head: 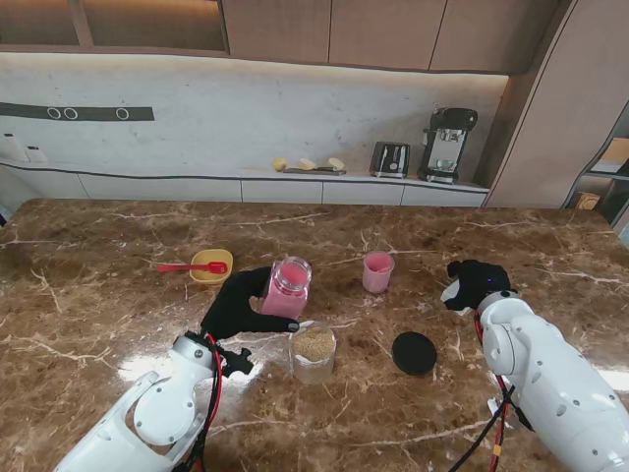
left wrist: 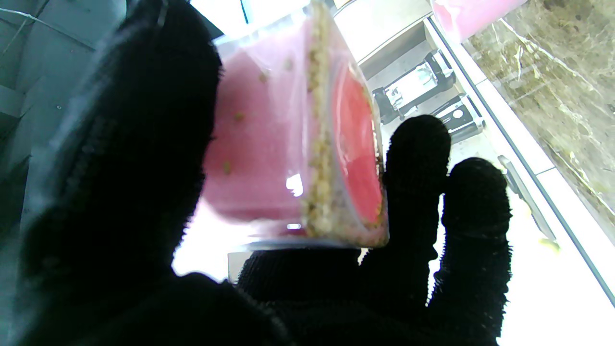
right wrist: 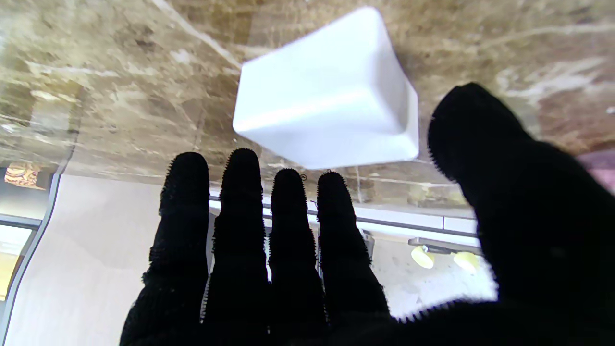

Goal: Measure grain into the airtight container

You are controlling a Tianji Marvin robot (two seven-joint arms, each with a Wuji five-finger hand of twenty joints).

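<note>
Stand view: the left hand is clamped around a pink measuring jar, lifted off the worktop and leaning slightly, just beyond the clear airtight container, which already holds grain. From the left wrist view a thin band of grain clings near the jar's red base, so pouring looks nearly finished. Next I'd expect the jar to be righted and set down clear of the container, then the black lid, lying between the two hands, fitted. The right hand moves with fingers spread, holding nothing, beside a white block.
</note>
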